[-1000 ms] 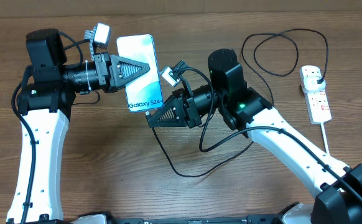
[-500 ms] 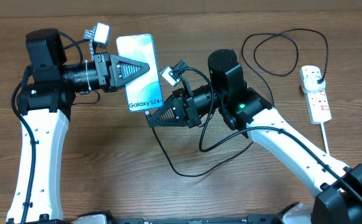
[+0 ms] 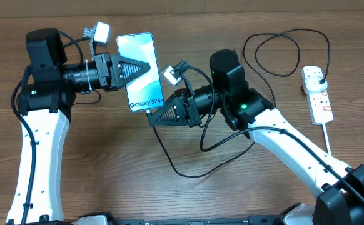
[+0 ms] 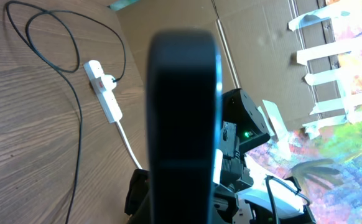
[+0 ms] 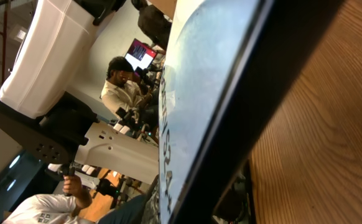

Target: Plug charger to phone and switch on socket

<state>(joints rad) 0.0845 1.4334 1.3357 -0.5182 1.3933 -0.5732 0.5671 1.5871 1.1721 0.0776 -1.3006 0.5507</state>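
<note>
You are holding phone and charger tip close together.
Left gripper (image 3: pixel 146 67) is clamping the slim, probably slippery phone (image 3: pixel 137 49) across its faces. Just below it, right gripper (image 3: pixel 160 117) is pinching the limp charger (image 3: pixel 182 175) near its tip. The socket (image 3: pixel 318 94) is lying well right.

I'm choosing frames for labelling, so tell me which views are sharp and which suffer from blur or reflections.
Overhead: evenly lit and sharp, the lettering on the phone legible. Left wrist: a dark shape, out of focus and close to the lens, blocks the centre, while the power strip behind is in focus. Right wrist: the phone cuts across the middle of the frame, its screen mirroring the room; the table grain is clear.
</note>
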